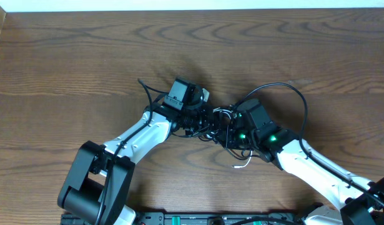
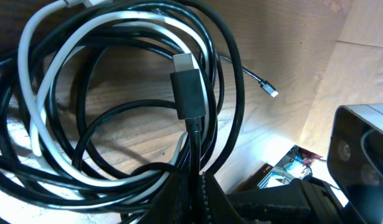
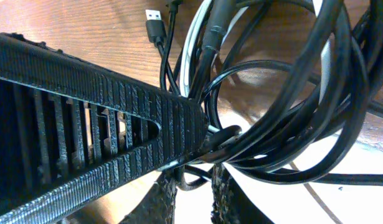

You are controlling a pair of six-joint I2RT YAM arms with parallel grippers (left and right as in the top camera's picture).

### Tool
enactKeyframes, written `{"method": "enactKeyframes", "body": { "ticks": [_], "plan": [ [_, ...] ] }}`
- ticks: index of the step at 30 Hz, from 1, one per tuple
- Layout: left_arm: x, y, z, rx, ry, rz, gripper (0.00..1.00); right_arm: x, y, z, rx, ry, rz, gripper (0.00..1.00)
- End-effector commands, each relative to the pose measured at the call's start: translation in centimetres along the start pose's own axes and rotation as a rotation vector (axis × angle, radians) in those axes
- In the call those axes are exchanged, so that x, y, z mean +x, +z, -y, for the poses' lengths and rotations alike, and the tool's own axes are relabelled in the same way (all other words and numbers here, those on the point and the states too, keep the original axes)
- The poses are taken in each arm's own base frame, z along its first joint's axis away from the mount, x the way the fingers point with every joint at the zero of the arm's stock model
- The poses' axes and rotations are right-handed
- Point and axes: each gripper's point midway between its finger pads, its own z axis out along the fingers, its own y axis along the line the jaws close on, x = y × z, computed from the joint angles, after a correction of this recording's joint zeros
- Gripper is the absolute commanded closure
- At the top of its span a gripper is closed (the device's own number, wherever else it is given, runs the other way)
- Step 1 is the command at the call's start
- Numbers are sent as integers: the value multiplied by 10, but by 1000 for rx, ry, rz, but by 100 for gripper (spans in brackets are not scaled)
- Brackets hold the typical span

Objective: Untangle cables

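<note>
Plainly we have barely begun: the cables [image 1: 218, 127] lie as one knotted coil at the centre of the overhead frame, black loops and the white cable [image 2: 42, 81] all interwound. Our left gripper [image 2: 192, 193] is clenched on the black cord [image 2: 195, 140] below its flat plug [image 2: 190, 87], our right gripper [image 3: 194, 186] is part open around the strands [image 3: 185, 180]; no container is in view.
</note>
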Motion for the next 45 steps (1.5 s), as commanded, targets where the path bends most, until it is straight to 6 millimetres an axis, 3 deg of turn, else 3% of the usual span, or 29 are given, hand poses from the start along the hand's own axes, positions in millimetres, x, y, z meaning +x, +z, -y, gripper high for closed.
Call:
{"method": "enactKeyframes", "body": {
  "ticks": [1, 10, 22, 27, 37, 44, 45],
  "plan": [
    [3, -3, 6, 18, 5, -8, 93, -12, -3, 1, 54, -7, 75, 84],
    [3, -3, 6, 19, 5, -8, 92, -17, -1, 10, 140, -32, 141, 91],
    [3, -3, 6, 18, -21, -9, 93, -21, 4, 19, 182, -80, 155, 90],
    [3, -3, 7, 21, -21, -12, 93, -23, 4, 18, 178, -81, 160, 99],
    [6, -3, 9, 35, -20, -27, 92, -23, 4, 20, 192, -109, 161, 92],
    [-6, -3, -2, -31, -13, 43, 92, -14, 6, 16, 162, -156, 107, 88],
    [-7, -3, -4, -38, -13, 52, 88, -12, 6, 17, 168, -161, 101, 87]
  ]
}}
